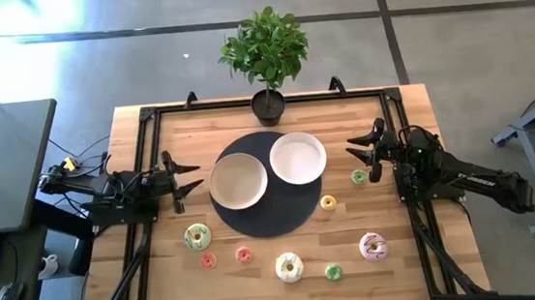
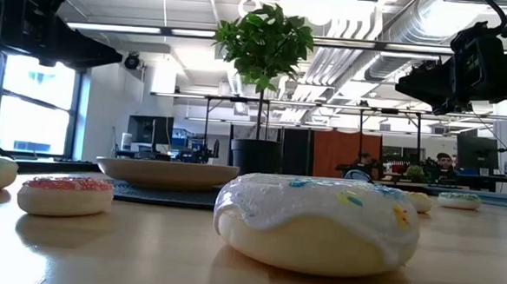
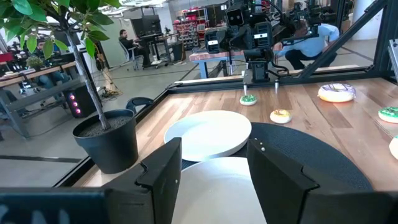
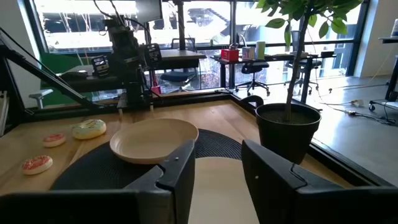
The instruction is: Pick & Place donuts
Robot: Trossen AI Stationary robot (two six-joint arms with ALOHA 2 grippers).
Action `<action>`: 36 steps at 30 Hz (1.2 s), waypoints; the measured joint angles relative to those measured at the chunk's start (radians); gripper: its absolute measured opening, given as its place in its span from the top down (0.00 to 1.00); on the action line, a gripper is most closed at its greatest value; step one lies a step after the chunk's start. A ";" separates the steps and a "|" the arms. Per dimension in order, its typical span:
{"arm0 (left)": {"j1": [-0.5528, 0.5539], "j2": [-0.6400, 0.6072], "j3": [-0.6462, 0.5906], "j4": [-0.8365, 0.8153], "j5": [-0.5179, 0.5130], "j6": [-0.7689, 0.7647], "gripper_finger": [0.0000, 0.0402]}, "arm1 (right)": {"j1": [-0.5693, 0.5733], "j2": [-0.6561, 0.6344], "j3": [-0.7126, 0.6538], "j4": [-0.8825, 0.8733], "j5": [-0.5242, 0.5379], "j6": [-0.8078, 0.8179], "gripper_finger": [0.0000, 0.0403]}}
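Note:
Several toy donuts lie flat on the wooden table. A green-iced donut [image 1: 196,237], a cream donut [image 1: 288,267] and a pink-and-white donut [image 1: 373,248] are the larger ones. Near them lie two tiny pink donuts [image 1: 208,261] [image 1: 244,255] and a tiny green donut [image 1: 333,272]. A tiny yellow donut [image 1: 327,202] and another tiny green donut [image 1: 358,176] lie nearer my right gripper. My left gripper [image 1: 192,176] hangs open at the table's left, above the wood. My right gripper [image 1: 353,149] hangs open at the right. Both point level toward the plates, with nothing between their fingers.
Two white plates [image 1: 238,182] [image 1: 297,158] sit on a dark round mat [image 1: 269,218] at the table's middle. A potted plant [image 1: 267,104] stands at the far edge. A black frame [image 1: 145,132] runs along the table's sides. Bare wood shows between the donuts near the front edge.

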 joint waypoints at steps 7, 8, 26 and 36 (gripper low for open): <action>0.000 0.000 0.000 0.000 0.000 0.000 0.55 | 0.000 0.000 0.000 0.000 0.000 0.000 0.68; 0.000 0.000 0.000 0.000 0.000 0.000 0.55 | 0.000 0.000 0.000 0.000 0.000 0.000 0.68; 0.000 0.000 0.000 0.001 0.000 0.001 0.55 | 0.000 0.000 0.000 0.000 0.000 0.000 0.68; 0.000 0.000 0.004 -0.029 0.078 -0.036 0.55 | 0.000 0.000 0.000 0.000 0.000 0.000 0.68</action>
